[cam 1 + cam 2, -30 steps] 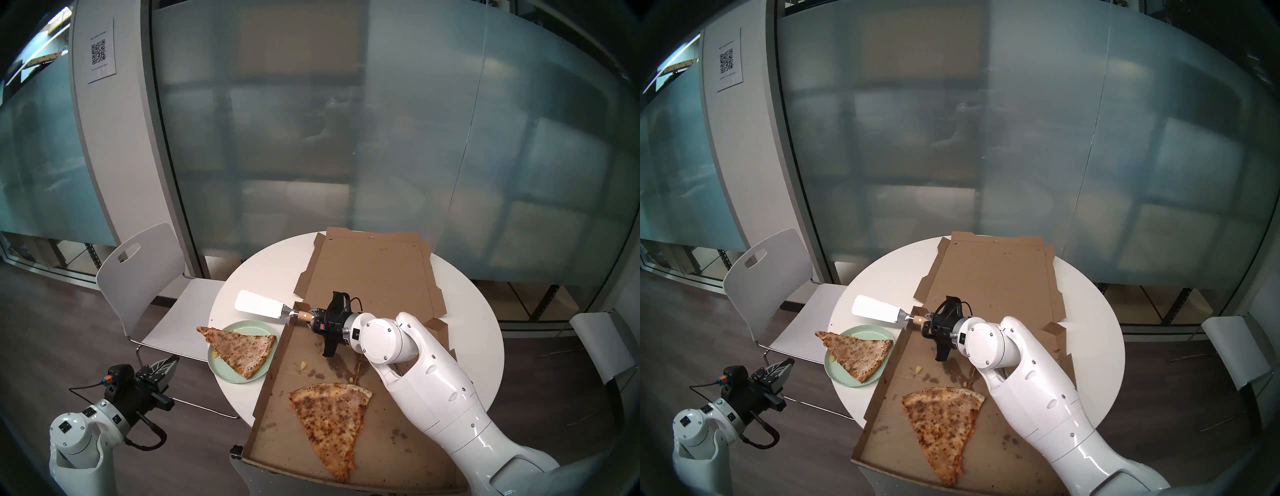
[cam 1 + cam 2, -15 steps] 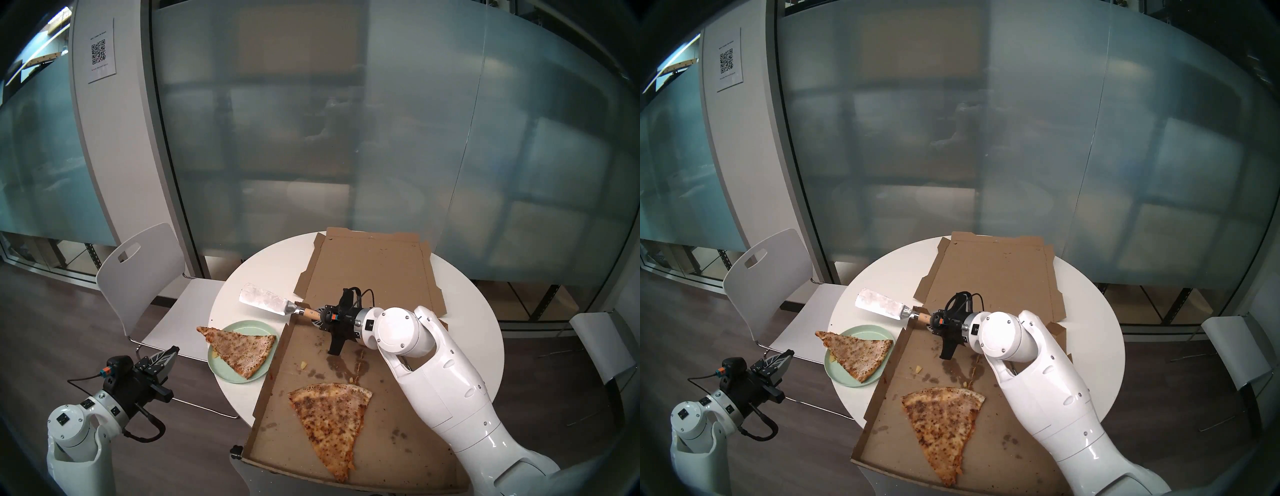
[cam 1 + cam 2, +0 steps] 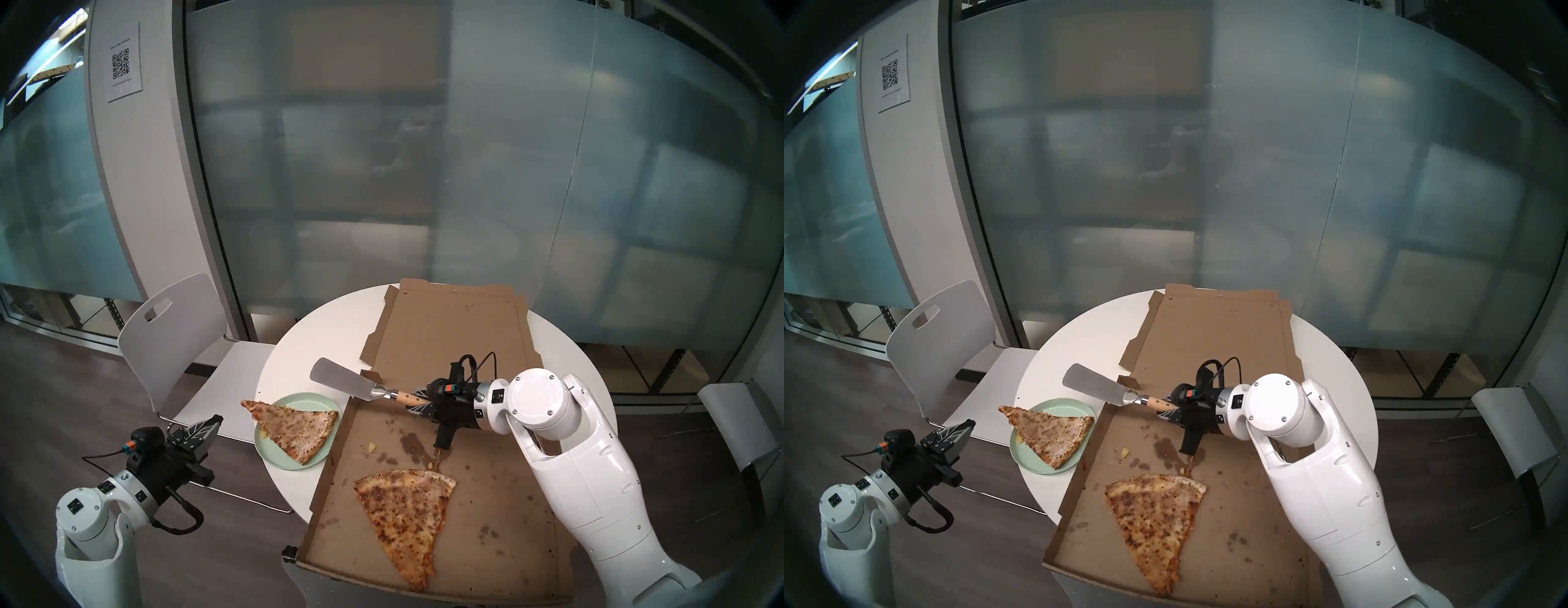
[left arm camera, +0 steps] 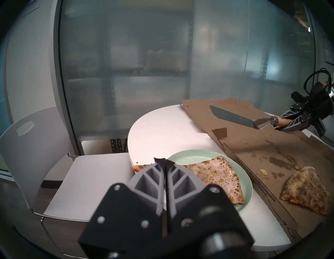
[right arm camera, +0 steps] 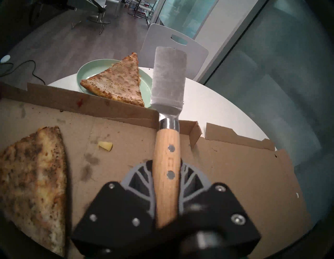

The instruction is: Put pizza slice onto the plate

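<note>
Flanking plate (image 3: pixel 271 451): pizza box (image 3: pixel 488 530), chair (image 3: pixel 178 339)

pizza slice (image 3: pixel 297 429): large, thin, triangular; pale whitish-tan underside with brown speckles, thin browned crust along one edge. lies flat, cheese side down, on the plate (image 3: pixel 271 450). its narrow tip (image 3: pixel 246 404) sticks out past the plate's rim on the far left side, over the counter edge; crust end sits toward the right side of the plate, near the rim.

plate: round, pale mint-green, low raised rim. sits flat on the white round counter (image 3: pixel 322 331), near its left edge. bare plate surface shows on both sides of the slice.
</note>
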You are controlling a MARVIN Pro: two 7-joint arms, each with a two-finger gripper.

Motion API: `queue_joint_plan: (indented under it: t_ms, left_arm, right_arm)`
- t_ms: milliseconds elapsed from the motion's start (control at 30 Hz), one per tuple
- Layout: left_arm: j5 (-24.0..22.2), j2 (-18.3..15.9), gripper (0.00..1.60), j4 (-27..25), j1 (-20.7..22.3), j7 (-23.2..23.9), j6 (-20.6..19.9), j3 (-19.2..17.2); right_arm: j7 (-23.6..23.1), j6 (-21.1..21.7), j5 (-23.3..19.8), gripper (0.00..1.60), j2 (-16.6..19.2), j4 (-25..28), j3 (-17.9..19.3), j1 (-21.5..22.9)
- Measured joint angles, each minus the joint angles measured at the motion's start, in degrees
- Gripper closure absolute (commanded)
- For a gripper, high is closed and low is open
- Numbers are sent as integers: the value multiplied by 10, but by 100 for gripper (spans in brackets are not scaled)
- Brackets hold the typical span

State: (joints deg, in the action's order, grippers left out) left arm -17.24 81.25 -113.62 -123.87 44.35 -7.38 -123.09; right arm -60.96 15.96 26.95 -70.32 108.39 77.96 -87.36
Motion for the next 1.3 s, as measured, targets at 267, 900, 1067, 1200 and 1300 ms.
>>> queue_joint_plan:
  t_ms: [267, 900, 1067, 1200, 1300]
  left_arm:
    - [-10, 8, 136, -25, 3, 8, -19, 13]
    - [1, 22, 137, -50, 5, 13, -37, 48]
    - [6, 23, 137, -55, 6, 15, -37, 57]
    - [12, 24, 137, -58, 10, 17, -37, 69]
    - [18, 24, 136, -58, 15, 17, -40, 79]
  right_arm:
    - [-37, 17, -26, 160, 27, 59, 59, -47]
    - [-66, 10, -69, 160, 50, 132, 181, -177]
    - [-70, 2, -76, 160, 49, 140, 207, -201]
    - [-75, -4, -82, 160, 49, 149, 235, -222]
    - [-81, -8, -86, 160, 49, 155, 259, -240]
